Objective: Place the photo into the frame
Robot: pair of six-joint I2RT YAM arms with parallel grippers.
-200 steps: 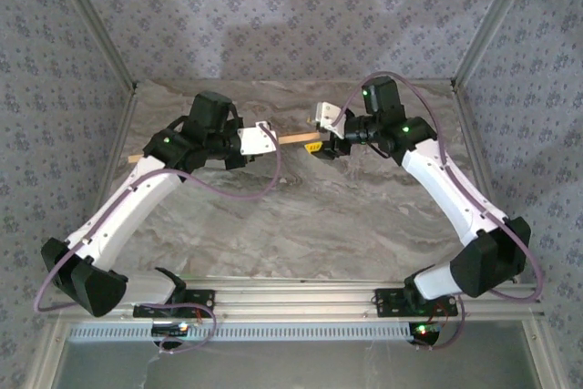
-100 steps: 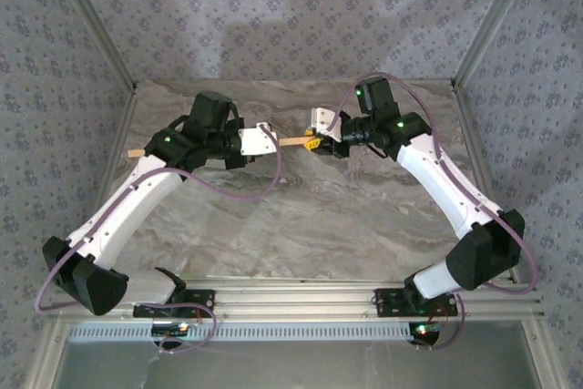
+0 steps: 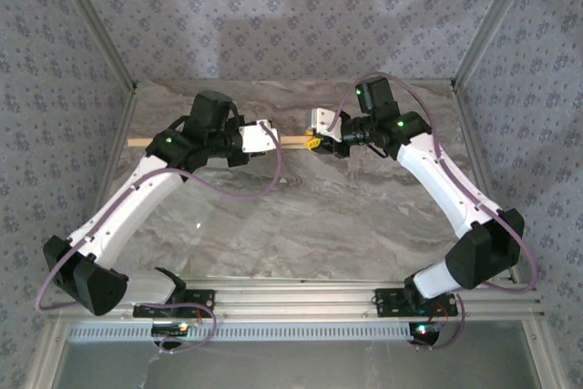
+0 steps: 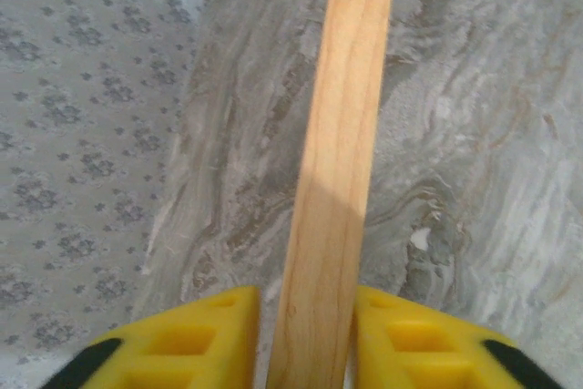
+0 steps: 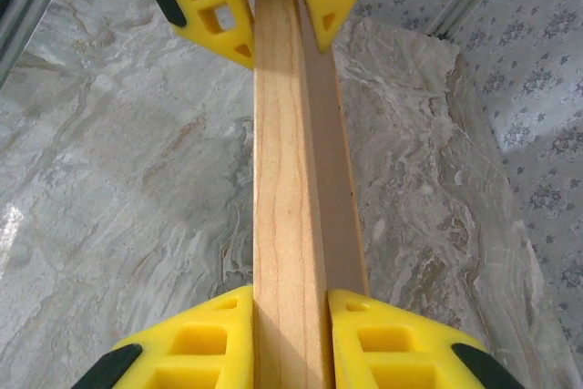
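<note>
The frame is a light wood rectangle held edge-on above the marble table, so it looks like a thin level strip. In the left wrist view the frame runs between the yellow fingers of my left gripper. A sliver of table shows beside the left finger, so these jaws stand slightly off the wood. My right gripper is shut on the frame, both pads pressed flat against it. From above, the left gripper and right gripper face each other along the strip. The photo is out of view.
Grey marble tabletop lies below the frame. Patterned fabric walls and aluminium posts enclose the back and sides. A metal rail carries both arm bases at the near edge.
The right gripper closed onto the frame's end. The frame's left end rose until the strip lay level. The left jaws loosened a little.
</note>
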